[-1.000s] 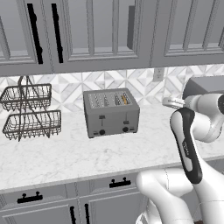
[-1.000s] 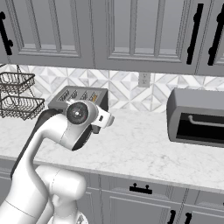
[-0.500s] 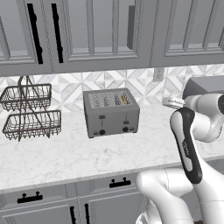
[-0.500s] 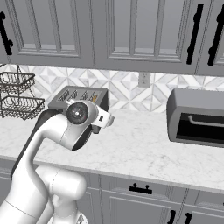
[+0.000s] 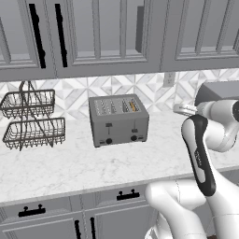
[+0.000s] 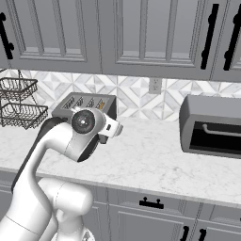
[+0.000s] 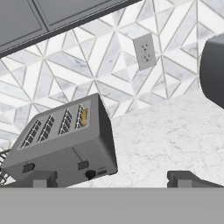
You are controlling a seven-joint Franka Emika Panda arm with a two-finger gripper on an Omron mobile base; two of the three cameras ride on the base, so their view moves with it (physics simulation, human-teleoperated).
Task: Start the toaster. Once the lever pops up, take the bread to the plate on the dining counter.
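The grey four-slot toaster (image 5: 119,122) stands on the marble counter against the tiled wall. Its left black lever is up and the right one is down, with black knobs below them. The bread (image 5: 132,106) sits as an orange-brown slice in the rightmost slot, also visible in the hand view (image 7: 84,117). My gripper (image 7: 112,179) is open, with its fingertips (image 7: 42,179) far apart and nothing between them. It hovers in front of and to the right of the toaster (image 7: 65,144), apart from it. My arm hides part of the toaster (image 6: 89,104) in the right base view. The plate and the dining counter are out of view.
A two-tier black wire basket (image 5: 31,120) stands left of the toaster. A dark-grey oven (image 6: 212,127) sits on the counter to the right. Wall cabinets (image 5: 107,32) hang above, and an outlet (image 7: 144,51) is on the backsplash. Bare marble (image 5: 93,161) lies in front of the toaster.
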